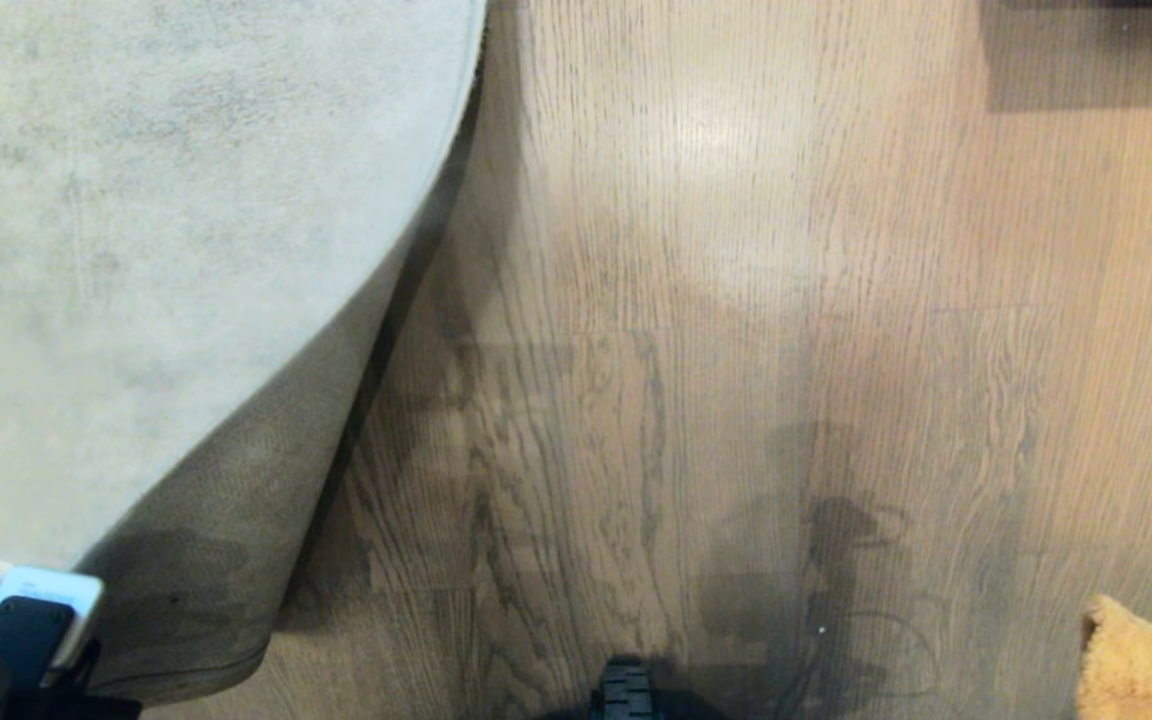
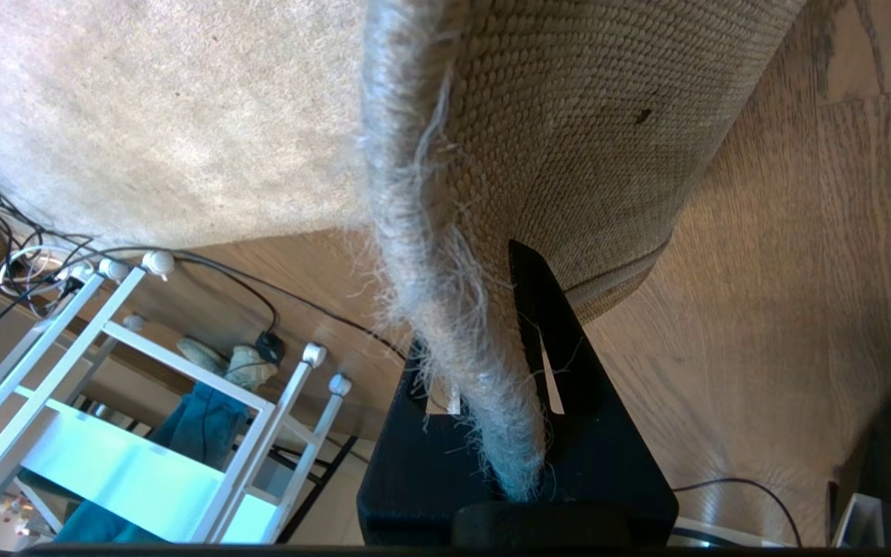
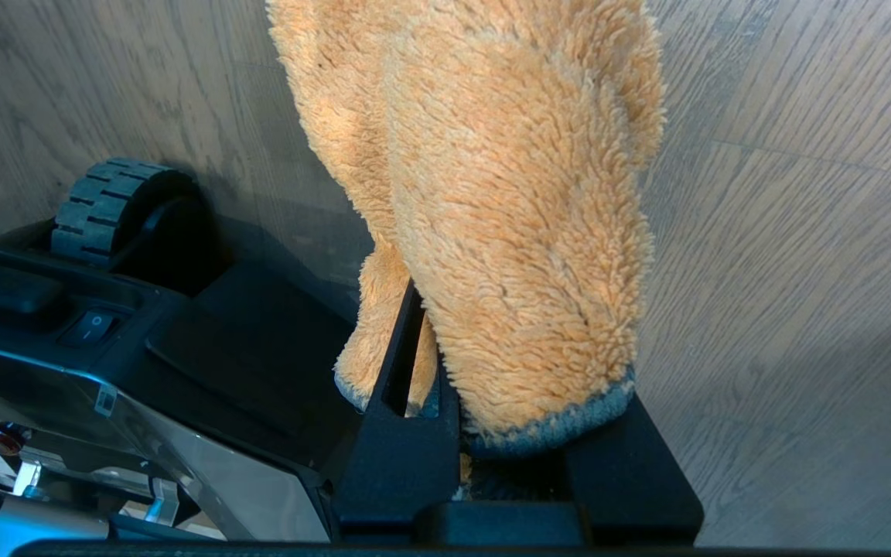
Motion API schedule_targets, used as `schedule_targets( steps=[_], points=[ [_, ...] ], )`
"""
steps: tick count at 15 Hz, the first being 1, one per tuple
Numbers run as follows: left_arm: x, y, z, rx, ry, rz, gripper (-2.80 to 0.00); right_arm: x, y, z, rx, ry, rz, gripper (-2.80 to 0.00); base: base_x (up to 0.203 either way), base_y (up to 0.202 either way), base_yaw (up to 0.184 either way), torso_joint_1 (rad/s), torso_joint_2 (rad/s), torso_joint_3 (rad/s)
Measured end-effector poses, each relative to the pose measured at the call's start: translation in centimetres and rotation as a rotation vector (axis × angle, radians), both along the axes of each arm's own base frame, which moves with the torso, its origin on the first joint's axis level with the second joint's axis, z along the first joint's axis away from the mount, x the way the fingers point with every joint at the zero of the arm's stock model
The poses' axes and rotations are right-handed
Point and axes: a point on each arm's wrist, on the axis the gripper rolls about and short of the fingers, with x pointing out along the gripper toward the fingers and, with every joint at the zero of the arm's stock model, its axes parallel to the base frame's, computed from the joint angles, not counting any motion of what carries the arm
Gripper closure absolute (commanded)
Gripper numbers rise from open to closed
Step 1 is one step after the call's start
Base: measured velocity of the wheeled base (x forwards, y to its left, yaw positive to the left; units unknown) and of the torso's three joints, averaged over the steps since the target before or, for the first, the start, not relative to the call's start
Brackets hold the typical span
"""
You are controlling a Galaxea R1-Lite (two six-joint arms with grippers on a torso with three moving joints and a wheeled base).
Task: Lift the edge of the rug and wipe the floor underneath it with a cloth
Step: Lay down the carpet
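I see the left gripper [image 2: 503, 363] clamped on the rug edge [image 2: 445, 309], lifted at lower left of the head view. The right gripper [image 3: 492, 433] grips the cloth [image 3: 507, 232], lower right, above the floor [image 1: 736, 300].

A lived-in room of a home: glossy brown wood-grain plank floor [image 1: 736, 300] carries a large pale grey short-pile rug [image 1: 136, 200] with a woven backing. In the left wrist view, beyond the fingers [image 2: 546, 325], a white metal rack [image 2: 182, 402] stands on the planks, black cables [image 2: 43, 247] trail loose by its feet, and a pair of light slippers [image 2: 229, 360] sits near a teal fabric [image 2: 198, 425]
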Motion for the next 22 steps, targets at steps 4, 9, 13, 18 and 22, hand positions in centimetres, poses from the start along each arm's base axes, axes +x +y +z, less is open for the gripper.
schedule_targets(
  steps=[4, 9, 13, 18, 22],
  points=[
    [0.1, 0.0, 0.1, 0.001, -0.005, 0.002, 0.0, 0.1, 0.0, 0.0, 0.001, 0.004, -0.134, 0.0, 0.0, 0.0, 0.0, 0.0, 0.0, 0.0],
    [0.1, -0.3, 0.1, -0.002, -0.003, -0.022, 0.0, 0.0, 0.0, 0.0, 0.002, -0.001, -0.169, 0.0, 0.0, 0.0, 0.0, 0.0, 0.0, 0.0],
    [0.1, -0.3, 0.1, -0.002, -0.003, -0.023, 0.0, -0.2, 0.0, 0.0, 0.002, -0.024, -0.137, 0.0, 0.0, 0.0, 0.0, 0.0, 0.0, 0.0],
    [0.1, -0.3, 0.1, -0.002, -0.003, -0.022, 0.0, -1.5, 0.0, -0.2, 0.015, -0.194, -0.104, 0.0, 0.0, 0.0, 0.0, 0.0, 0.0, 0.0],
    [0.1, -0.3, 0.2, -0.003, -0.005, -0.021, 0.0, -2.0, 0.0, -0.3, 0.051, -0.261, -0.105, 0.0, 0.0, 0.0, 0.0, 0.0, 0.0, 0.0]
  ],
)
